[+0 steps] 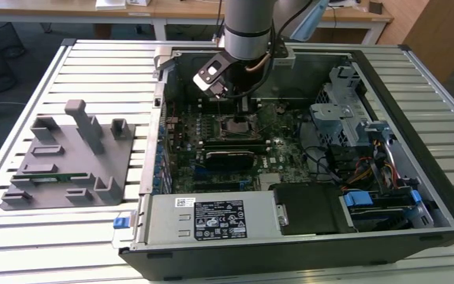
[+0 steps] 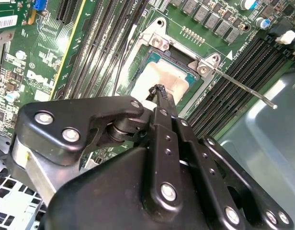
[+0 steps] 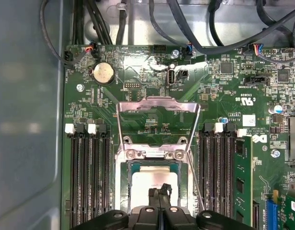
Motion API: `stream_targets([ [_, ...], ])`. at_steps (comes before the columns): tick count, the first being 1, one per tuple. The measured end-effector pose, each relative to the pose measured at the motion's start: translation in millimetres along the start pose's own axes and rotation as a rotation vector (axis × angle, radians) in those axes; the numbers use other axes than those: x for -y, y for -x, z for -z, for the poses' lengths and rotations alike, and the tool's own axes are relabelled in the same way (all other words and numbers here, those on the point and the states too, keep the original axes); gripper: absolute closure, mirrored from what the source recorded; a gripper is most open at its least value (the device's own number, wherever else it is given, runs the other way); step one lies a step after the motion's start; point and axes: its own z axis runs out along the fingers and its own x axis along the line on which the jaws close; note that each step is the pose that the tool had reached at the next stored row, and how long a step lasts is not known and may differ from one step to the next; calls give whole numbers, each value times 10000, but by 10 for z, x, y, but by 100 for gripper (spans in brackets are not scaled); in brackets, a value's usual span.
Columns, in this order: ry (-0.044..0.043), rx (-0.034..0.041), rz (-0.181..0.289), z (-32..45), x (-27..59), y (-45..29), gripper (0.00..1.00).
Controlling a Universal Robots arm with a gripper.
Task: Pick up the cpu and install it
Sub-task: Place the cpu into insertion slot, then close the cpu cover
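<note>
The cpu (image 3: 146, 181), a silvery square with a thin pale-green rim, lies flat in the open socket on the motherboard (image 3: 138, 81) inside the computer case (image 1: 385, 77). It also shows in the second wrist view as the cpu (image 2: 170, 76). My gripper (image 3: 160, 192) hangs directly over the chip's middle, its black fingertips (image 2: 160, 92) pressed together at or just above the metal top; I cannot tell if they touch it. The socket's metal load plate (image 3: 157, 103) stands swung up. In the exterior view my gripper (image 1: 243, 111) reaches down into the case above the socket (image 1: 238, 126).
The socket's thin lever (image 2: 243, 88) sticks out sideways. Black memory slots (image 3: 87, 177) flank the socket on both sides. A drive cage (image 1: 337, 112) and power supply (image 1: 211, 219) crowd the case. A grey fixture (image 1: 69, 160) holding a green memory stick (image 1: 49, 176) sits at the exterior view's left.
</note>
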Motion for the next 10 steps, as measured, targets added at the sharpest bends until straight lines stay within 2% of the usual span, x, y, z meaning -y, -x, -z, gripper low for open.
stream_targets([
  [10,-1,2,-1,39,-1,0,89],
])
